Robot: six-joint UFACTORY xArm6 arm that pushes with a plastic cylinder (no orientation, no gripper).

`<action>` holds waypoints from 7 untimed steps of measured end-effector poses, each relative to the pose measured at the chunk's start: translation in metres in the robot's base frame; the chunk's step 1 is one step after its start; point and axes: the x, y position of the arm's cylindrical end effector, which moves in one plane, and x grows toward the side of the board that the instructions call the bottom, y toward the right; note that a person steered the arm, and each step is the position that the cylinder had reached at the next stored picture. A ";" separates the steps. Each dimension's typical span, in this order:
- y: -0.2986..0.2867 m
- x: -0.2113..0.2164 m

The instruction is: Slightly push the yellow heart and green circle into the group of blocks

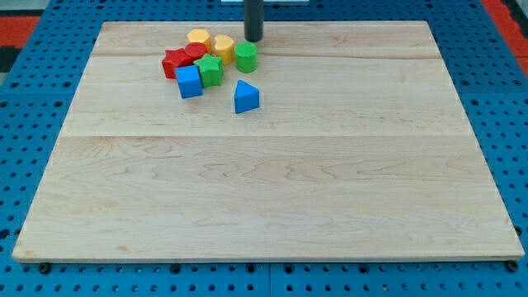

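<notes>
The bench [272,206] carries a cluster at the view's top left. The green circle [246,57] and yellow heart [223,46] already touch it, so little seems left. My tip [253,39] stands just above-right of them; no claw exists.

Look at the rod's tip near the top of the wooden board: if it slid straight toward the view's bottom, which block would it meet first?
Probably the green circle block, just below my tip, though depth is uncertain.

My tip [253,40] ends a straight dark rod
</notes>
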 end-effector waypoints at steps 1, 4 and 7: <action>-0.023 0.003; 0.011 0.013; 0.035 0.054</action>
